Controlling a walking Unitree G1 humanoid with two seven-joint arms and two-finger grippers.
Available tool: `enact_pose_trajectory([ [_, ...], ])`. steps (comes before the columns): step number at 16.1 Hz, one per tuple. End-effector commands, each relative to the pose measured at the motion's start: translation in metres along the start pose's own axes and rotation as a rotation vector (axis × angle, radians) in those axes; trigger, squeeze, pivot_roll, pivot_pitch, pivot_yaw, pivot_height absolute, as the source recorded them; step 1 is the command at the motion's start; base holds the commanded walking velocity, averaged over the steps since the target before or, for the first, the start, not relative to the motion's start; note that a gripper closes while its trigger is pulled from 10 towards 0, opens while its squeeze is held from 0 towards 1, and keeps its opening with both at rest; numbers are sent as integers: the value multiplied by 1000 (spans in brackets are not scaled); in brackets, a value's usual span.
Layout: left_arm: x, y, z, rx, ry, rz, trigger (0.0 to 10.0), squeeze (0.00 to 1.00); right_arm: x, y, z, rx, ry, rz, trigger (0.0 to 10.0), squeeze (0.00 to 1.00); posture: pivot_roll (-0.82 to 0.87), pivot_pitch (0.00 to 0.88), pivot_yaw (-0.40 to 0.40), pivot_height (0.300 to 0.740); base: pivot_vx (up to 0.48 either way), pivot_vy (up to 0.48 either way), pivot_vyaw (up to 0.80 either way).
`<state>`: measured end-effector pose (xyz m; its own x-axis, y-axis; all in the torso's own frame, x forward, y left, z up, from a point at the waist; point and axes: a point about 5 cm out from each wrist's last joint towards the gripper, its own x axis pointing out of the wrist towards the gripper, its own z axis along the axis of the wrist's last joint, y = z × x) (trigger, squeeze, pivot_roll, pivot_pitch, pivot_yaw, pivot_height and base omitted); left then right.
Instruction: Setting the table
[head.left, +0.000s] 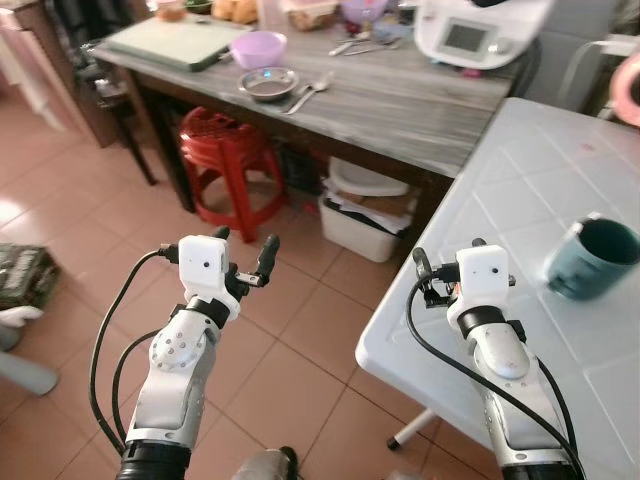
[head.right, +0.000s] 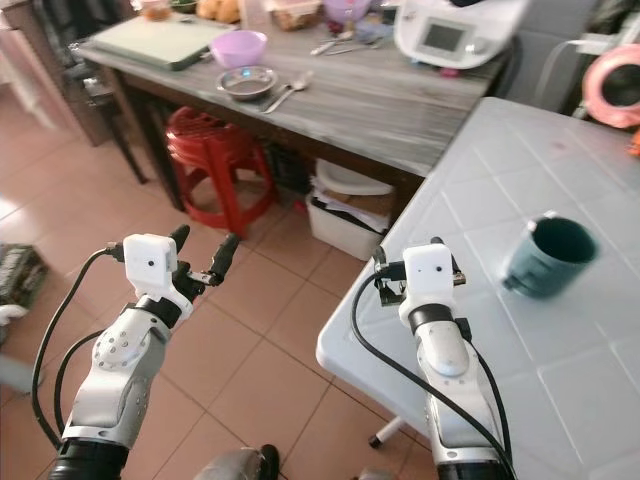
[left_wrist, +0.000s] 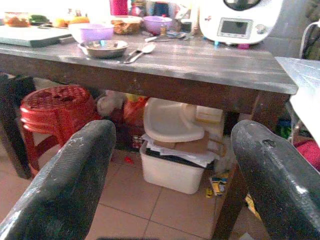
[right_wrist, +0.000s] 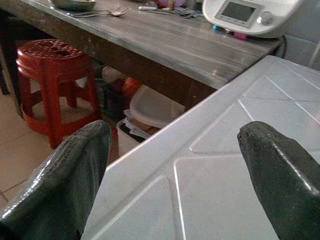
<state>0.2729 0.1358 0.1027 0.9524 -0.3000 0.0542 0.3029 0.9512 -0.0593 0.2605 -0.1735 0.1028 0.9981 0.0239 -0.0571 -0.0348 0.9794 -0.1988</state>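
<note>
Left gripper: your left gripper (head.left: 245, 250) hangs over the tiled floor (head.left: 120, 220), fingers apart and holding nothing, facing the wooden table (head.left: 400, 100).
Right gripper: your right gripper (head.left: 448, 262) sits above the near corner of the white table (head.left: 520, 180), fingers spread wide, nothing between them.
Cup: a dark teal mug (head.left: 592, 258) stands on the white table, to the right of your right gripper and apart from it.
Tableware: a metal bowl (head.left: 268, 84) rests on the wooden table with a spoon (head.left: 310, 92) just beside it and a purple bowl (head.left: 258, 48) behind.
Appliance: a white kitchen machine (head.left: 478, 32) occupies the table's far end.
Underneath: a red plastic stool (head.left: 228, 150) and a white storage bin (head.left: 360, 225).
</note>
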Motion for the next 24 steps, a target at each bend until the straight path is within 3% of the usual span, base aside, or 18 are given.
enact_pose_trajectory([
  [1, -12, -1, 2, 14, 27, -30, 10000, 0, 12, 4, 7, 57, 1, -98, 10000, 0, 7, 10, 51, 740, 0, 0, -550],
  [3, -12, -1, 3, 11, 29, -33, 10000, 0, 14, 4, 7, 73, 3, -112, 10000, 0, 4, 6, 47, 740, 0, 0, -800],
  [15, -9, -5, 2, -3, 29, -25, 10000, 0, 19, 8, 12, 78, -5, -97, 10000, 0, -8, 0, 30, 740, 0, 0, 0],
  [21, -7, -3, 2, -6, 37, -11, 10000, 0, 3, 19, 11, 135, -4, -22, 10000, 0, -17, 0, 37, 740, 0, 0, -800],
  [24, -4, -3, 2, -10, 35, -17, 10000, 0, -3, 20, 8, 115, -1, -10, 10000, 0, -24, 0, 40, 740, 0, 0, -800],
])
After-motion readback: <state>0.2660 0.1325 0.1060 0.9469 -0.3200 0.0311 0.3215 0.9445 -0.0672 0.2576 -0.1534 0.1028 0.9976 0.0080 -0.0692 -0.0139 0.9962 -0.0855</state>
